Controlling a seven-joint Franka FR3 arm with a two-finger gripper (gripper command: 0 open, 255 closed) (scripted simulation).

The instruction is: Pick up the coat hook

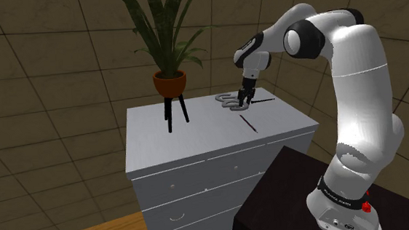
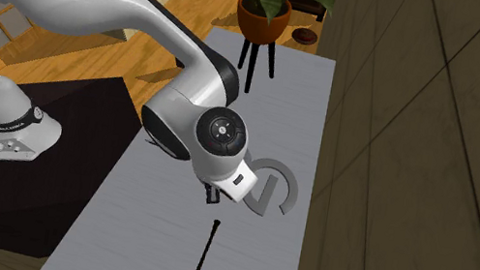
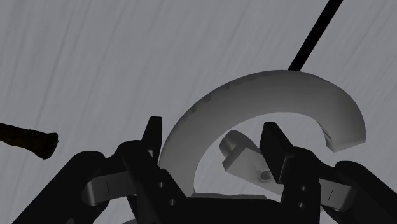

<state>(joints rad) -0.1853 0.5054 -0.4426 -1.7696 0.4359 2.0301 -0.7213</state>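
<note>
On the grey dresser top [image 1: 190, 137], the gripper [image 1: 241, 97] sits low over the coat hook [image 1: 231, 102], fingers spread.

The wrist view has the black fingers [image 3: 275, 143] standing apart and straddling the hook's curved band [image 3: 280, 89], one outside the arc and one inside by a small peg. That looks like a line-up for a pinch across the band, with no squeeze showing yet. The hook lies flat near the back of the top, just beside a thin black rod [image 1: 249, 122] and well apart from the potted plant [image 1: 170, 82] on its dark stand. It is a plain pale grey piece, smooth and matte, flat-faced and bent in S-like curves, so a firm, centred bite on the band is probably needed.
</note>
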